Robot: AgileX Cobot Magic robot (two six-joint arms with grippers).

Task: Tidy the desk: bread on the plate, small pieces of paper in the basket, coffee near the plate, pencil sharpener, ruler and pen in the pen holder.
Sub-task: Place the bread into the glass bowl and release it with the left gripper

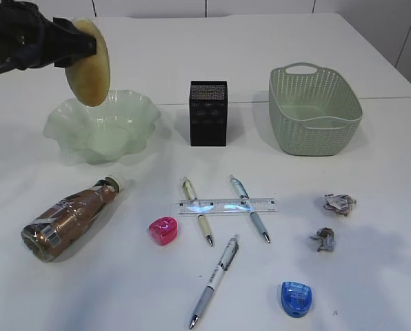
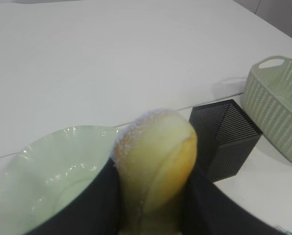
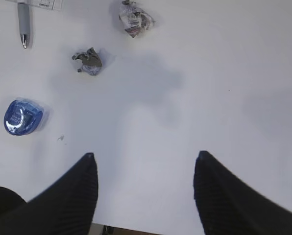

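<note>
With the bread [image 1: 88,62] clamped in our left fingers [image 2: 111,196] above the plate [image 1: 133,114], we need to lower and release; our right fingers [image 3: 89,171] hang open, empty

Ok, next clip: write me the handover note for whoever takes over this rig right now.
Left gripper: jaws shut on the bread, held above the plate, not yet released.
Right gripper: open, empty, above bare desk.
Nothing placed so far. Coffee lies on its side in front of the plate.
Left to do: two paper balls into the basket; pink sharpener, blue sharpener, ruler and three pens into the pen holder.
</note>
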